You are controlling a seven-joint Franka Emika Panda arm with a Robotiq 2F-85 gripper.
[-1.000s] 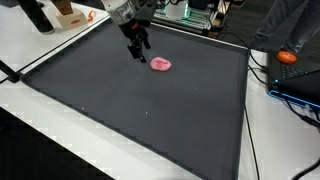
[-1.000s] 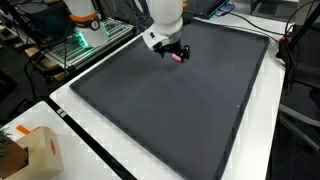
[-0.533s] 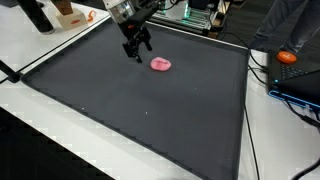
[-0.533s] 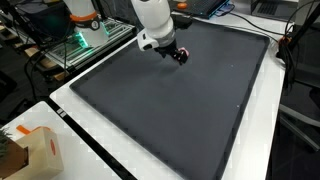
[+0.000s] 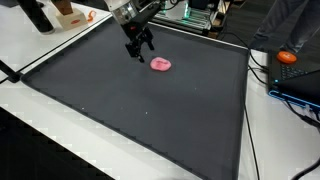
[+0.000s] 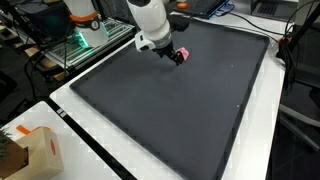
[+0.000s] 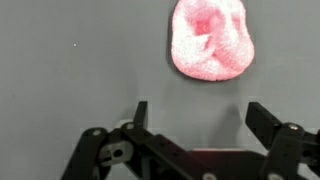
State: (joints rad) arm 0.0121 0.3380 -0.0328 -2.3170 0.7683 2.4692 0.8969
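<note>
While nothing is held, one black two-fingered gripper (image 5: 138, 52) hangs over a large dark grey fabric mat (image 5: 150, 120). It sits in the upper middle of the frame in an exterior view. Its fingers are spread wide and empty.

Reading that view from left to right:
- One dark bottle-shaped object (image 5: 35, 15) stands in the upper left corner, on the white table (image 5: 30, 50).
- The gripper comes next.
- Just right of the gripper, and a little lower in the frame, one small crumpled pink lump (image 5: 161, 64) of soft-looking material lies flat on the mat.
- One rounded orange object (image 5: 288, 57) sits at the far right edge, well apart from the rest.

In the wrist view the gripper (image 7: 197, 108) fills the bottom of the frame, with one finger at lower left and one at lower right. The pink lump (image 7: 210, 40) sits in the upper middle, slightly right of centre. It lies beyond the fingertips rather than between them, with bare mat showing in the gap.

In an exterior view from the opposite side, one tan cardboard box (image 6: 38, 150) stands at lower left. The gripper (image 6: 178, 57) is at upper centre and partly covers the pink lump (image 6: 183, 54).

Judging by this, the gripper has been brought close with its fingers apart. The lump is untouched, so closing on it and lifting it are not yet done.

Counts: one gripper, one pink lump, one mat.
</note>
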